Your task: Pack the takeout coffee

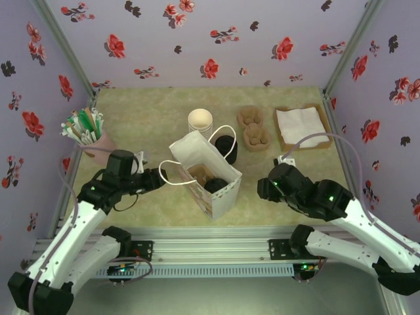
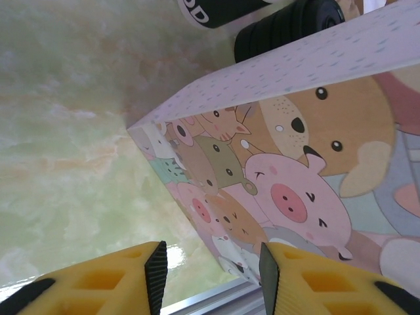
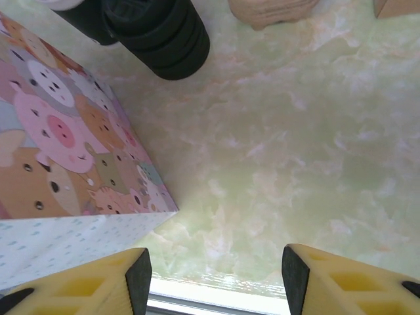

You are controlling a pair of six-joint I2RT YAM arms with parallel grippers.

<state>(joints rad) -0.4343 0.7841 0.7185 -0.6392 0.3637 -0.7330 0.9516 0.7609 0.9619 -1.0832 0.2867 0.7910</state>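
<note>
The takeout coffee [image 1: 215, 186] shows as a black disc inside the open cartoon-animal paper bag [image 1: 209, 177], which stands mid-table. Beside the coffee in the bag lies something brown [image 1: 200, 174]. My left gripper [image 1: 157, 178] is open just left of the bag, level with its handle. In the left wrist view the gripper [image 2: 213, 275] has the bag's printed side [image 2: 295, 164] ahead of it, and nothing sits between its pads. My right gripper [image 1: 262, 189] is open to the right of the bag. The right wrist view has that gripper [image 3: 216, 275] over bare table, the bag [image 3: 59, 151] at its left.
Behind the bag stand a stack of cream-rimmed cups [image 1: 200, 121] and a squat black stack of lids [image 1: 225, 147]. Brown pulp carriers [image 1: 252, 128] and a tray of napkins [image 1: 300, 126] lie at the back right. A pink cup of stirrers [image 1: 85, 131] stands far left.
</note>
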